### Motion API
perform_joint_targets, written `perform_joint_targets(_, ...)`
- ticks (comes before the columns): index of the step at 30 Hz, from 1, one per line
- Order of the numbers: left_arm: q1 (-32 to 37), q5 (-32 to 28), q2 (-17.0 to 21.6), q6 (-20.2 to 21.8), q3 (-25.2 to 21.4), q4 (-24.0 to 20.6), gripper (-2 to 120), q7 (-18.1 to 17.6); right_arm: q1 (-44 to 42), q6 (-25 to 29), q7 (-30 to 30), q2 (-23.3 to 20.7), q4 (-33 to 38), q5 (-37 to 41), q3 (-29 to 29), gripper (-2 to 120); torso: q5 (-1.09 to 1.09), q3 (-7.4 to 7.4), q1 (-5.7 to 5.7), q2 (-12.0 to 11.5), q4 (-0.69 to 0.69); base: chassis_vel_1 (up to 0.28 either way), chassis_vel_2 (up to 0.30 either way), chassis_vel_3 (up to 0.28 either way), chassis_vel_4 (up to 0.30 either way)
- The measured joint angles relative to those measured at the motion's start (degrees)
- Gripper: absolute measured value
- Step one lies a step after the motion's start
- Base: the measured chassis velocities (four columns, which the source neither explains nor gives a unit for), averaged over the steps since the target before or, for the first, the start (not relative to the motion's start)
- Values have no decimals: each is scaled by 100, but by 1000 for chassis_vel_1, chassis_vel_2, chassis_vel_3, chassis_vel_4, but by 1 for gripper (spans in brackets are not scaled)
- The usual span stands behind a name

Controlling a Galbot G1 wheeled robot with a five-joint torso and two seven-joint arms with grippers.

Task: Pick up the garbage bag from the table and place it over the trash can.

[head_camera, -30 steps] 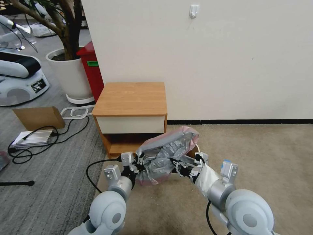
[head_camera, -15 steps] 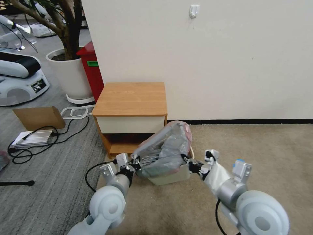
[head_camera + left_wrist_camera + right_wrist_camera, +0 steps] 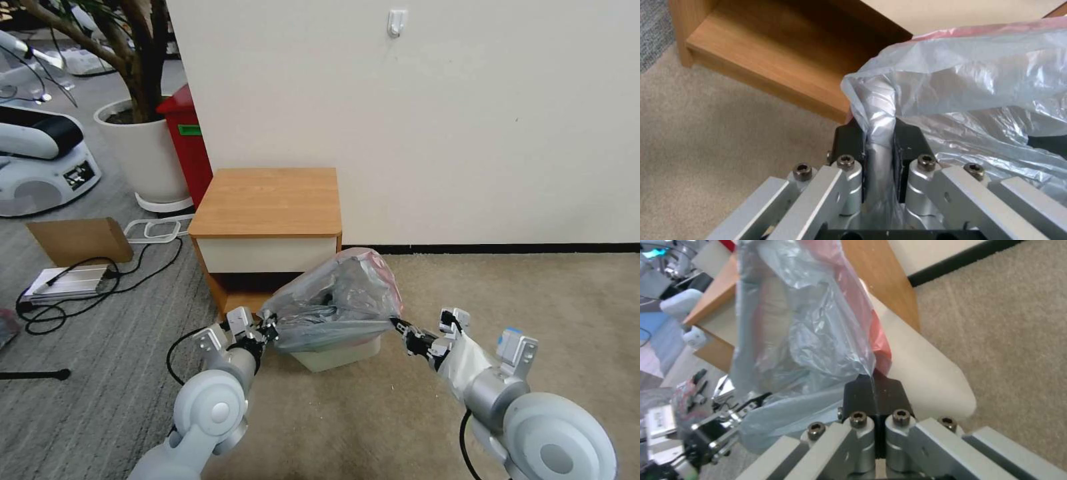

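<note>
The garbage bag [image 3: 337, 297] is a wrinkly grey film with a pinkish rim, stretched wide between my two grippers just in front of the table [image 3: 270, 200]. It lies over the top of the beige trash can [image 3: 337, 359], whose front wall shows below the film. My left gripper [image 3: 268, 328] is shut on the bag's left edge, with film pinched between its black pads [image 3: 849, 141]. On the bag's right edge my right gripper [image 3: 404, 329] is shut too. In the right wrist view the bag [image 3: 804, 323] billows above the trash can's wall [image 3: 925, 373].
The table's lower shelf [image 3: 773, 66] lies close behind the bin. A red bin [image 3: 187, 143] and a white plant pot [image 3: 143, 157] stand at the back left. A cardboard piece [image 3: 80, 239], a power strip and cables [image 3: 73, 283] lie on the grey rug. Open beige carpet [image 3: 533, 293] lies to the right.
Both grippers have moved apart, left one leftward and right one rightward, pulling the bag's mouth wider. The bag has come down lower over the trash can, whose front wall now shows.
</note>
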Motion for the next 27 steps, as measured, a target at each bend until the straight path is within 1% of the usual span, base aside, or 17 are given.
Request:
perform_joint_targets(1,-8,-7,-9,1,2,12,9,0,-35,-2,-41,13,61,-5,19,7,0,0,0,0,1,0,0,0,0)
perform_joint_targets(2,-8,-7,-9,1,2,12,9,0,-35,-2,-41,13,61,-5,19,7,0,0,0,0,1,0,0,0,0)
perform_joint_targets(4,-30,-38,-32,5,3,59,9,0,-192,8,-165,68,239,-107,100,17,0,0,0,0,0,0,0,0,0)
perform_joint_targets(5,-30,-38,-32,5,3,59,9,0,-192,8,-165,68,239,-107,100,17,0,0,0,0,0,0,0,0,0)
perform_joint_targets(6,-37,-39,-35,9,3,91,9,0,-281,32,-246,96,323,-177,165,20,-1,0,0,0,0,0,0,0,0)
perform_joint_targets(8,-53,-32,-35,10,-1,158,9,0,-512,168,-438,142,443,-293,334,32,-1,0,0,0,-1,0,0,0,0)
perform_joint_targets(9,-53,-32,-35,10,-1,158,9,0,-512,168,-438,142,443,-293,334,32,-1,0,0,0,-1,0,0,0,0)
perform_joint_targets(11,-70,-33,-34,13,-15,194,9,6,-592,475,-584,151,448,-314,456,40,-1,0,0,0,-1,0,0,0,0)
perform_joint_targets(13,-78,-60,-39,37,-31,196,9,18,-440,813,-676,143,449,-301,489,50,-1,0,0,0,-1,0,0,0,0)
perform_joint_targets(15,-78,-80,-40,48,-36,193,9,20,-327,934,-727,144,434,-276,489,51,-1,0,0,0,-1,0,0,0,0)
perform_joint_targets(16,-77,-106,-41,59,-38,181,9,23,-212,1041,-773,155,359,-255,486,57,-3,0,0,0,0,0,0,0,0)
perform_joint_targets(18,-52,-212,-37,97,-39,101,9,33,208,1263,-908,252,-89,-98,449,68,2,0,0,0,0,0,0,0,0)
perform_joint_targets(19,-52,-212,-37,97,-39,101,9,33,208,1263,-908,252,-89,-98,449,68,2,0,0,0,0,0,0,0,0)
perform_joint_targets(23,-9,-367,-27,153,-37,-20,9,55,640,1345,-956,405,-687,155,383,83,0,0,0,1,0,0,0,0,0)
perform_joint_targets(24,-9,-367,-27,153,-37,-20,9,55,640,1345,-956,405,-687,155,383,83,0,0,0,1,0,0,0,0,0)
perform_joint_targets(26,14,-433,-31,185,-29,-103,9,61,791,1355,-1060,527,-1025,162,351,94,0,0,0,1,0,0,0,0,0)
perform_joint_targets(27,19,-442,-31,189,-28,-116,9,62,803,1363,-1071,555,-1081,161,347,96,0,1,0,1,1,0,0,0,0)
